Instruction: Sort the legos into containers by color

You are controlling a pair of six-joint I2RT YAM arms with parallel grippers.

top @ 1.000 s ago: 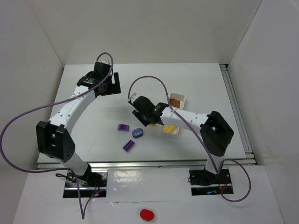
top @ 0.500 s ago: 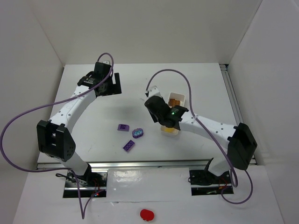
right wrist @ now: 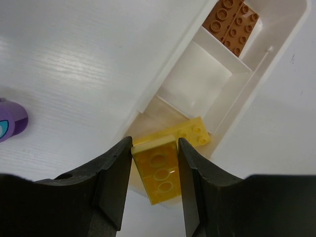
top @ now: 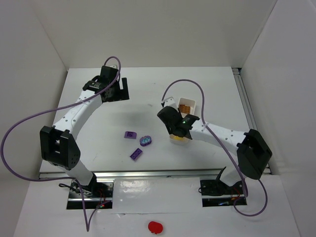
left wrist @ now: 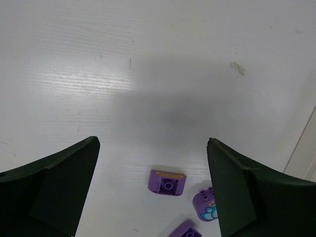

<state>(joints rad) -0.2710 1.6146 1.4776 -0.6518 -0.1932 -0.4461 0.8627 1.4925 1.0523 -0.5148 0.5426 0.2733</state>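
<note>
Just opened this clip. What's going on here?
The right end effector grips a yellow lego over the near compartment of the white tray, where another yellow lego lies. Brown legos sit in the far compartment. Three purple legos lie on the table. The left end effector hovers open, holding nothing.

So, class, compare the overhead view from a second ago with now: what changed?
The right fingers, closed on a yellow brick, swung right from beside the tray to over its near end; the elbow moved out right. The left arm, three purple pieces and brown bricks stayed put.
</note>
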